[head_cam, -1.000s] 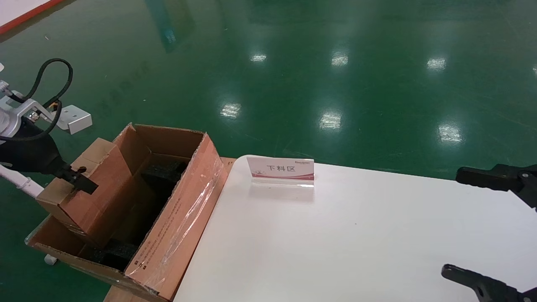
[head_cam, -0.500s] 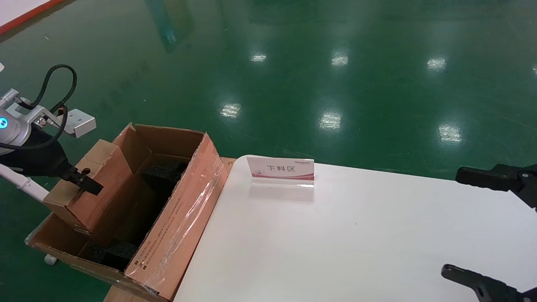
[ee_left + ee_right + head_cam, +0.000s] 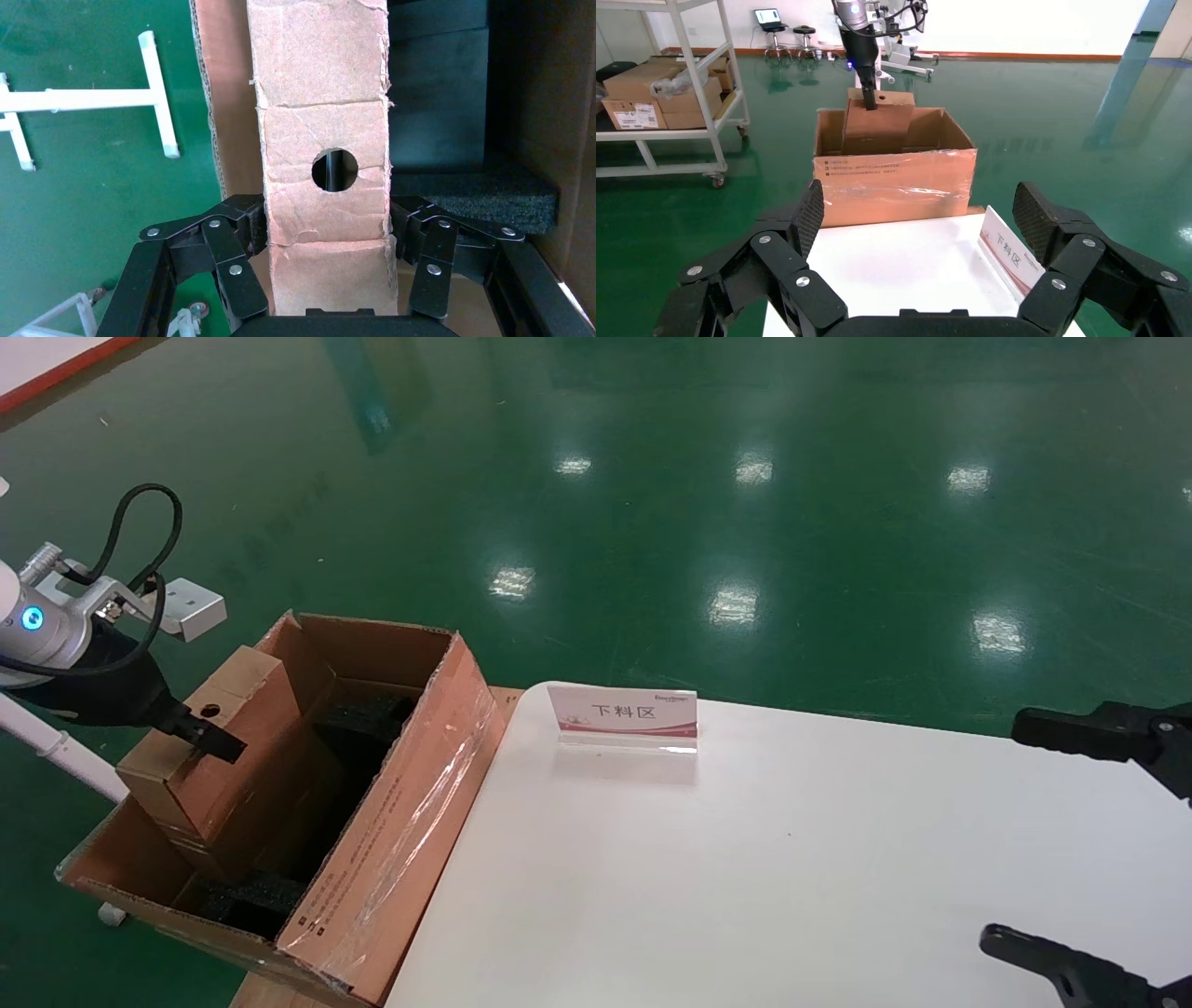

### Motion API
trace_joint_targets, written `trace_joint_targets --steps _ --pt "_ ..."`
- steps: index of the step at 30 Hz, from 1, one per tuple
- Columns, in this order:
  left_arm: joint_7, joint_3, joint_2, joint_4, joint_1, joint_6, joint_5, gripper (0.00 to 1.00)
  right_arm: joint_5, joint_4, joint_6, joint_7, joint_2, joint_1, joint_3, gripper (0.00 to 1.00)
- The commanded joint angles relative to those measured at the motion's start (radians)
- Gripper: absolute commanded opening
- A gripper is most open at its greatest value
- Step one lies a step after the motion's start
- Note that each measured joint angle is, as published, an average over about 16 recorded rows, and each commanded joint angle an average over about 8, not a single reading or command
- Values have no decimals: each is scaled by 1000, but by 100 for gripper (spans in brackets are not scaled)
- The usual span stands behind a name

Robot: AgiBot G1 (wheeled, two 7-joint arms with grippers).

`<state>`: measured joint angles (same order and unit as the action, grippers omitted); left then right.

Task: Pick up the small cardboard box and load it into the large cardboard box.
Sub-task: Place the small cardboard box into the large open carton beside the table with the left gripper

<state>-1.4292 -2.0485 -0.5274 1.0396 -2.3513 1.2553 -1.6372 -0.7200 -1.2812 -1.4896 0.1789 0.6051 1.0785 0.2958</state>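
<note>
- Green glossy floor (image 3: 652, 477) spreads behind a white table (image 3: 792, 877), whose far left corner carries a small sign (image 3: 626, 717) with red trim and Chinese characters.
- Against the table's left edge stands the large cardboard box (image 3: 410, 822), open at the top, with clear tape on its side and black foam (image 3: 247, 896) inside.
- The small cardboard box (image 3: 237, 747) sits tilted inside the large one, along its left wall, its upper part rising above the rim; a round hole (image 3: 334, 169) shows near its top.
- The left gripper (image 3: 327, 232) is clamped on the small cardboard box's top end, one finger pressed to each side just below the hole.
- The right gripper (image 3: 921, 225) hangs over the table's right edge, fingers spread wide and holding nothing.
- In the right wrist view, a metal shelf (image 3: 673, 105) with cartons stands on the floor beyond the boxes.
</note>
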Motion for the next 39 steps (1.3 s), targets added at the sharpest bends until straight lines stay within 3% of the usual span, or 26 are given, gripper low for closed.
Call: trace_joint_targets --steps 1,39 --pt "-4 -1 1 2 6 -8 -1 0 0 0 0 0 0 0 0 100" --pt "-13 6 -67 -93 114 -166 2 0 1 0 1 -1 -1 0 2 100"
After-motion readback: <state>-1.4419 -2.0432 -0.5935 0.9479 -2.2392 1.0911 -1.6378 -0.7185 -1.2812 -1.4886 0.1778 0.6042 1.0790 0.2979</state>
